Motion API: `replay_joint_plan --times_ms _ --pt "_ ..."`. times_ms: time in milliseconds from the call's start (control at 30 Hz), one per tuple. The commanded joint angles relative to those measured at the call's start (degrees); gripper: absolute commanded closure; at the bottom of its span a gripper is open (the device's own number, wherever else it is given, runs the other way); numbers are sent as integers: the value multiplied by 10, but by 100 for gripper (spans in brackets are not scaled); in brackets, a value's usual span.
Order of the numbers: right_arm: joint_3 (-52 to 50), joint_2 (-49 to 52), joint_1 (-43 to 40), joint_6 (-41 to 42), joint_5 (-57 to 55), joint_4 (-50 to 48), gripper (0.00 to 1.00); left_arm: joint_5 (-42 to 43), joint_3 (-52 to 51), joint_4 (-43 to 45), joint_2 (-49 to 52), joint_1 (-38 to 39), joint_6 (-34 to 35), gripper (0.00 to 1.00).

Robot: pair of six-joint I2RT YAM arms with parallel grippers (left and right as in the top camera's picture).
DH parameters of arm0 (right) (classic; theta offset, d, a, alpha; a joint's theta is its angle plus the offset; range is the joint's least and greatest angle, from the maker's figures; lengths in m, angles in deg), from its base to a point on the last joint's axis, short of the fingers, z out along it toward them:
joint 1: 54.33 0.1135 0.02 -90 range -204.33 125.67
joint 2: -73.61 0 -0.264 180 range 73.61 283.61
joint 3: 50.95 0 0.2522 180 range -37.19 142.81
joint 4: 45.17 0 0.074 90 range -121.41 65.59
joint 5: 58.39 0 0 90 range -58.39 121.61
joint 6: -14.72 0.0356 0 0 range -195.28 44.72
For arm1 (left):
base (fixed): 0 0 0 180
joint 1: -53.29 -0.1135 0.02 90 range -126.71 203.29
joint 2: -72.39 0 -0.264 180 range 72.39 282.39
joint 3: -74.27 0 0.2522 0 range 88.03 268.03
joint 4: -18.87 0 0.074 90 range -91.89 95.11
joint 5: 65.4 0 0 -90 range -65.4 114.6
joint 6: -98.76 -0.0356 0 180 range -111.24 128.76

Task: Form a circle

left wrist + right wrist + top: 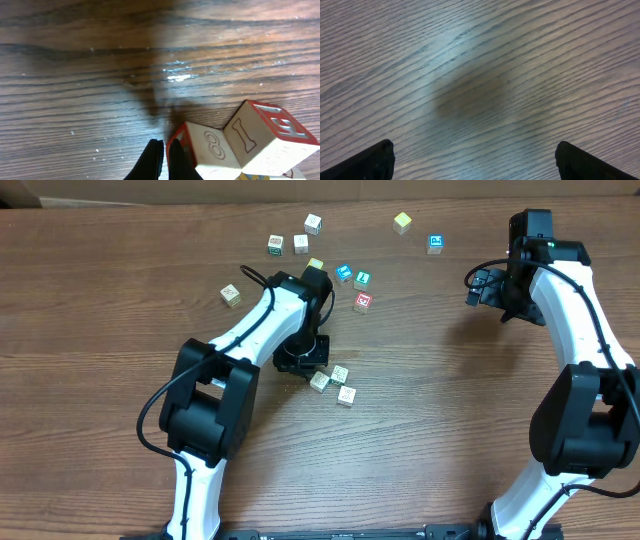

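Note:
The circle is a small clump of three cream cubes [336,383] just right of my left gripper [302,362] at the table's middle. In the left wrist view, the closest cube has an outlined "8" [210,145]. Beside it sits another with a "1" and a red-printed top [260,135]. My left gripper [165,152] is shut with nothing between its fingers, and its right finger rests against the "8" cube's red-edged side. My right gripper [481,286] hovers at the far right over bare wood, open and empty [475,160].
Loose cubes lie scattered across the back: cream ones [312,223] [276,245] [231,295], yellow ones [402,222] [316,266], blue-faced ones [436,243] [344,273], and a red-faced one [363,302]. The wooden table [440,430] runs out to the right and front.

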Motion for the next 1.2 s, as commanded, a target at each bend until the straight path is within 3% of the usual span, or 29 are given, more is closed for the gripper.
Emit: replay_joint_plan --times_ms 0,600,967,1167 --pt "14 -6 -1 2 -4 -2 0 7 -1 3 8 11 10 96" --pt "14 -6 -1 2 -4 -2 0 -50 11 3 8 5 7 96" --pt "14 -6 -1 2 -4 -2 0 -52 154 -65 8 -4 5 96" --pt "14 -6 -1 2 -4 -2 0 -111 173 -112 8 4 3 96"
